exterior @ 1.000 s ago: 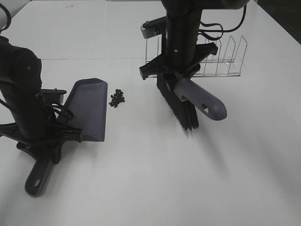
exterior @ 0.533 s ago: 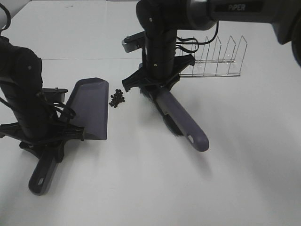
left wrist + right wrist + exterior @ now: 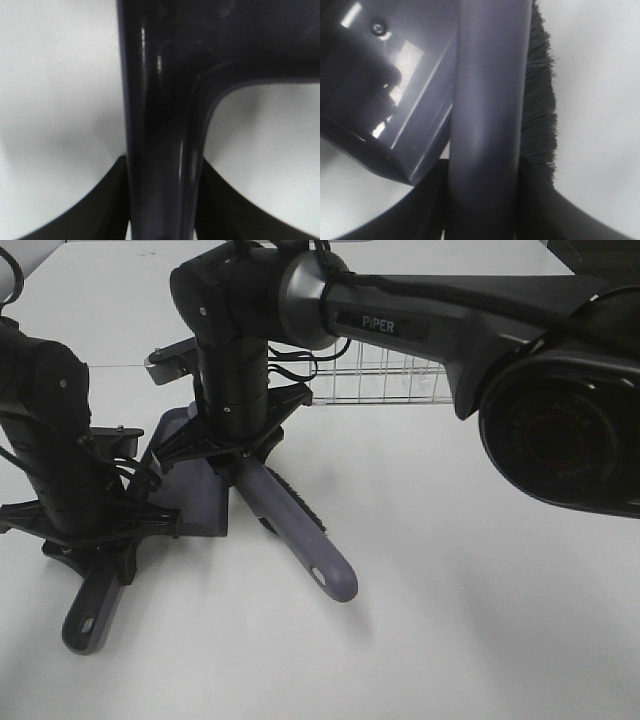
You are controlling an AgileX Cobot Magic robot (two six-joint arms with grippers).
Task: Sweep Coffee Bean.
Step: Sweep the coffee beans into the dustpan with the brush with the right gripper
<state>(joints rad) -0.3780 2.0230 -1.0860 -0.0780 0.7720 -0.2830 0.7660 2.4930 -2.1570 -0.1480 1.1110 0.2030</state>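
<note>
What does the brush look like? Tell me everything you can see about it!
The grey-purple plastic brush has a long rounded handle with a small hanging hole at its end and black bristles along one side. The robot's right hand is shut on the handle. The brush slants, bristles low over the white table, right beside the front edge of the grey plastic dustpan. Its handle end points away from the pan.
</note>
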